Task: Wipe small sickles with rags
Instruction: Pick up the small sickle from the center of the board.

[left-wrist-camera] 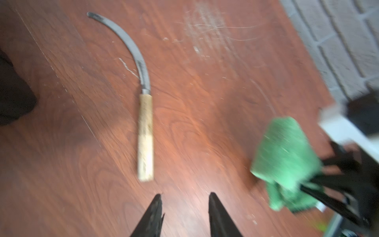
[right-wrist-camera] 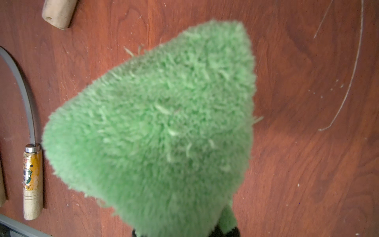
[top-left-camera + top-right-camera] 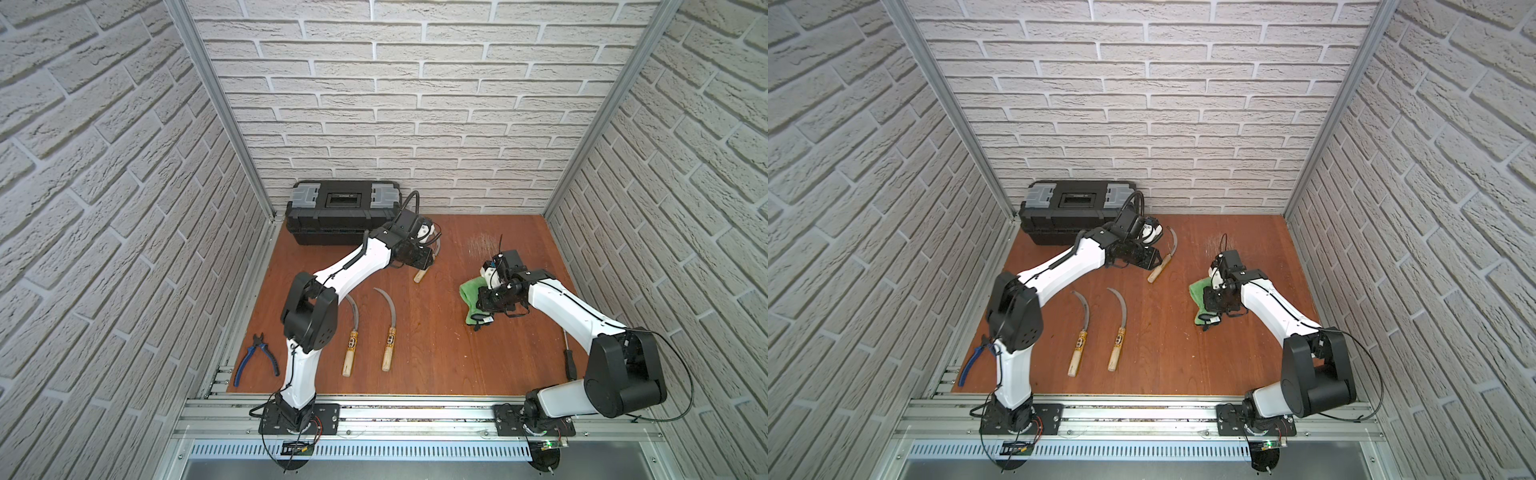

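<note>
The black toolbox (image 3: 340,212) at eleven o'clock on the table (image 3: 436,365) has its lid down, so I can't see what is in it.

The left arm reaches long toward twelve o'clock. The left gripper (image 1: 184,197) is released, with its jaws apart over bare wood and nothing between them. The third sickle (image 1: 145,133) lies flat just beyond them.

The right arm folds in toward three o'clock, and the right gripper (image 3: 482,305) is clenched on the green rag (image 2: 164,123). The two labelled sickles (image 3: 352,336) lie side by side at seven o'clock, and blue pliers (image 3: 257,357) lie at eight.

Only the left wrist view shows the gap between the left jaws. A top view shows a screwdriver (image 3: 569,361) at four o'clock.
</note>
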Robot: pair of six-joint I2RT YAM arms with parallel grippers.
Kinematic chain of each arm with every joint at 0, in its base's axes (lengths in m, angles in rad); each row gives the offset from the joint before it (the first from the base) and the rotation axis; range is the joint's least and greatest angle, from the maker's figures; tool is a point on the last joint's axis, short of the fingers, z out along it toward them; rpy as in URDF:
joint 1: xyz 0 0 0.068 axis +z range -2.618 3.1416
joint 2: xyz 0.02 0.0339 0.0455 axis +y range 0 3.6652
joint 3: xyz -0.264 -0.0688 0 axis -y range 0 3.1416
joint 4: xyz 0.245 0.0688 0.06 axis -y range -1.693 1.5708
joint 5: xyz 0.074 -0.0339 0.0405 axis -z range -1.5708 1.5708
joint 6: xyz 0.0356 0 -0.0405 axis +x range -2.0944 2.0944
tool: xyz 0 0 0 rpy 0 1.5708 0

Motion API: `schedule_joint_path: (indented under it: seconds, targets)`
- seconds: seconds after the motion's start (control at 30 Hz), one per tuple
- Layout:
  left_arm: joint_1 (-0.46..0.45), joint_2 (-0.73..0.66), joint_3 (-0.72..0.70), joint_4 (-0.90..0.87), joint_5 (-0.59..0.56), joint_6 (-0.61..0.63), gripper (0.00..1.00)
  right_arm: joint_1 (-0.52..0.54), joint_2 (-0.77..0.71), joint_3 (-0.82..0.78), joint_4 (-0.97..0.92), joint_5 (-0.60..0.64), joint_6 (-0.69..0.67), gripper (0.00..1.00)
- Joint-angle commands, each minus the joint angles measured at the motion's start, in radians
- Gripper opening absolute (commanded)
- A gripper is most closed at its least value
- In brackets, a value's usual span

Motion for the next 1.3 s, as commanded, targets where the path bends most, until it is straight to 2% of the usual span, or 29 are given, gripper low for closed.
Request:
schedule_joint_path:
  seconds: [0.0, 0.27, 0.47, 0.8, 1.27]
  targets:
    - [-0.061, -0.131, -0.161, 0.025, -0.08, -0.035, 0.39, 0.005, -0.032, 0.002, -0.01, -0.019, -0.029, 0.03]
    - [-0.236, -0.433, -0.564, -0.012, -0.257, -0.187, 0.4, 0.008, -0.037, 0.034, -0.044, -0.026, -0.051, 0.03]
    - [-0.311, -0.549, -0.775, 0.043, -0.283, -0.313, 0.43, 0.013, -0.045, 0.051, -0.06, -0.025, -0.048, 0.03]
    - [-0.395, -0.539, -0.845, 0.023, -0.344, -0.402, 0.46, 0.032, -0.038, 0.043, -0.062, -0.021, -0.034, 0.02]
    - [-0.426, -0.548, -0.933, 0.026, -0.425, -0.476, 0.47, 0.046, -0.03, 0.036, -0.065, -0.014, -0.026, 0.03]
